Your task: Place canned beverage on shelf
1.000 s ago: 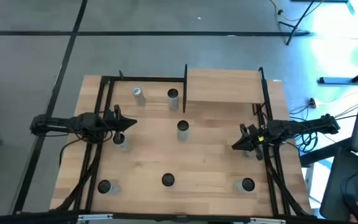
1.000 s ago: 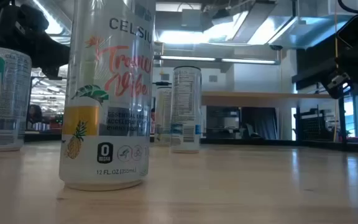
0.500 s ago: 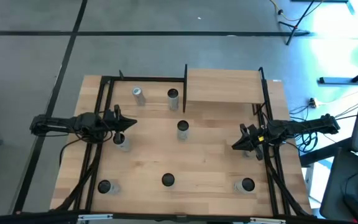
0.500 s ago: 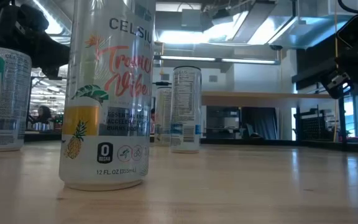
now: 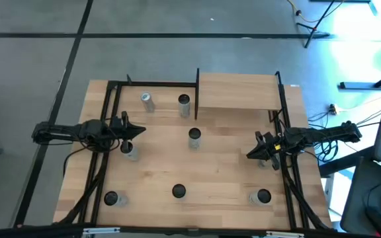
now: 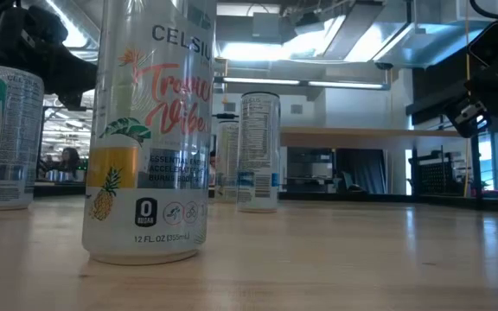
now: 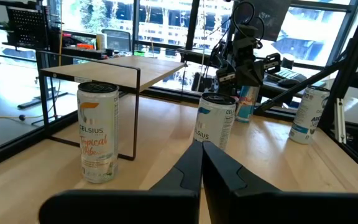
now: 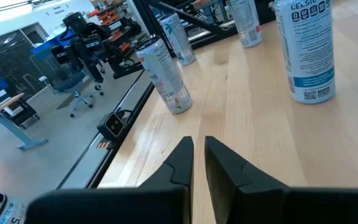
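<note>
Standing cans: several upright on the counter [image 5: 151, 172]; centre can [image 5: 194, 135] nearest the shelf [image 5: 237, 91], which is bare.
Left claw [image 5: 126, 127]: fingers together, holding nothing, beside a can [image 5: 129, 149].
Right claw [image 5: 255, 151]: nearly together, holding nothing.
Handling: likely rigid, smooth, slippery; grip mid-body.

The left arm reaches in from nine o'clock, lying level, its end effector [image 5: 136, 130] pointing toward three o'clock with the fingers [image 7: 188, 171] closed together. The right arm reaches in from three o'clock, its end effector [image 5: 251, 153] angled toward eight o'clock, fingers [image 8: 180, 160] nearly together with a thin gap.
</note>
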`<state>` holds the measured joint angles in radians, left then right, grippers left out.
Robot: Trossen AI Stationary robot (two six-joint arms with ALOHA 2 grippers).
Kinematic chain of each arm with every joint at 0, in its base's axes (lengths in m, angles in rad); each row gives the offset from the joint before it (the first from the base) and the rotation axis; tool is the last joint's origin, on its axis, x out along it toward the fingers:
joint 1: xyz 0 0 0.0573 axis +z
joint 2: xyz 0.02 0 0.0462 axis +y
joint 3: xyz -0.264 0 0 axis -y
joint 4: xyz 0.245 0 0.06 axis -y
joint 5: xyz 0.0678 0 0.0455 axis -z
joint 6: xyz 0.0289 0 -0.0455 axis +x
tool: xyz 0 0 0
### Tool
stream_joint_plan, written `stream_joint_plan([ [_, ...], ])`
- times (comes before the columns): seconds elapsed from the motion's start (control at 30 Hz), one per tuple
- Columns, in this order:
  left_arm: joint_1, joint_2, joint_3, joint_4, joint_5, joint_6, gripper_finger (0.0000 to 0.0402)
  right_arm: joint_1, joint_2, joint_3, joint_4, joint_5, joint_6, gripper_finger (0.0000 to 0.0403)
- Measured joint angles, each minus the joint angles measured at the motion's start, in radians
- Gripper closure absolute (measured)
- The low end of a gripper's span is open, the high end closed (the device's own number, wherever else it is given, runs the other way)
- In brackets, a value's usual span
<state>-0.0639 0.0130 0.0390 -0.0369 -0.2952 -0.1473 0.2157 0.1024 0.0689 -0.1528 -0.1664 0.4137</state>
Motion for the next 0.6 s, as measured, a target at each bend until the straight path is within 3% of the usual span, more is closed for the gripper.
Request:
stream_joint_plan([
  [0.5,0.000,0.000,0.000,0.000,0.000,0.000,0.0399,0.000,0.000,-0.002,0.014,0.000,0.000,0.0375],
  [0.6,0.000,0.000,0.000,0.000,0.000,0.000,0.0399,0.000,0.000,-0.006,0.079,0.072,-0.019,0.0375],
])
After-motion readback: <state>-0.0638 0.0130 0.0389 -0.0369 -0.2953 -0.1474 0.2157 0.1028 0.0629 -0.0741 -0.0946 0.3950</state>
